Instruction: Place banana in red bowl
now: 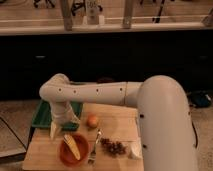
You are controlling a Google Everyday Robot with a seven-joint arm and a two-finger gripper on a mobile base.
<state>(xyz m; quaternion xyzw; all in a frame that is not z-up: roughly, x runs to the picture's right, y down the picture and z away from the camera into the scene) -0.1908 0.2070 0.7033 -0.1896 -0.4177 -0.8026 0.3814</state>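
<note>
The pale-yellow banana [71, 146] lies inside the orange-red bowl [62, 151] at the front left of the wooden board. My gripper [58, 131] hangs just above and to the left of the bowl, over its back-left rim. It is open and holds nothing; one pale finger [53, 131] points down beside the bowl. My white arm reaches in from the right and hides part of the board.
A small round orange fruit [92, 121] sits behind the bowl to its right. A fork [94, 149] and a dark grape cluster [114, 147] lie to the right, with a white object [135, 150] beyond. A green tray [40, 115] stands at the back left.
</note>
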